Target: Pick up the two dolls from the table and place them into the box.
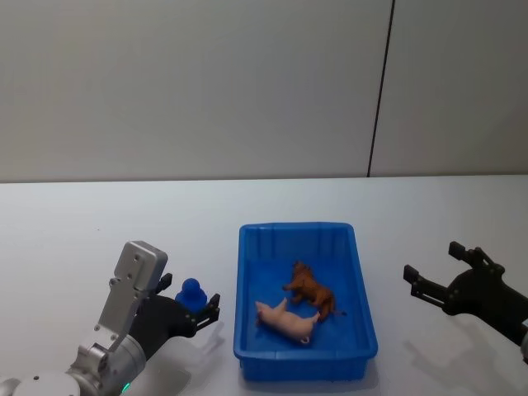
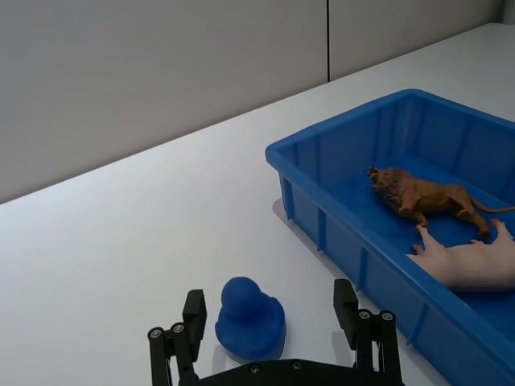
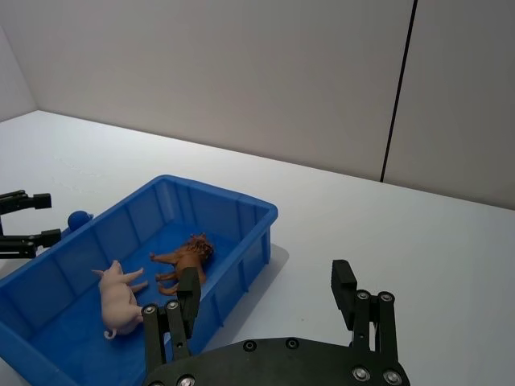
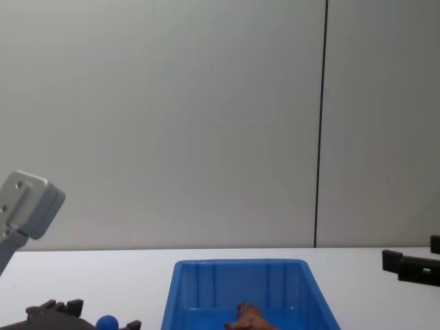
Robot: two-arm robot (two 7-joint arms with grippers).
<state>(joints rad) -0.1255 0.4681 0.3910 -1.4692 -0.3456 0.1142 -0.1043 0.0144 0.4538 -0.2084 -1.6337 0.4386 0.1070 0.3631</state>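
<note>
The blue box [image 1: 297, 227] stands on the white table [image 1: 99, 223]. Inside it lie two dolls, a brown lion [image 1: 312, 290] and a pale pink pig [image 1: 285, 320], side by side on the floor of the box. A small blue round-topped piece [image 1: 191, 292] stands on the table just left of the box. My left gripper [image 2: 269, 297] is open and low, its fingers either side of the blue piece [image 2: 249, 318] with gaps on both sides. My right gripper [image 1: 433, 261] hovers open over the table right of the box, holding nothing.
A plain grey wall with a dark vertical seam [image 1: 379, 91] rises behind the table. My left arm's grey housing [image 1: 136, 276] stands near the front left. Bare tabletop stretches behind the box and to both sides.
</note>
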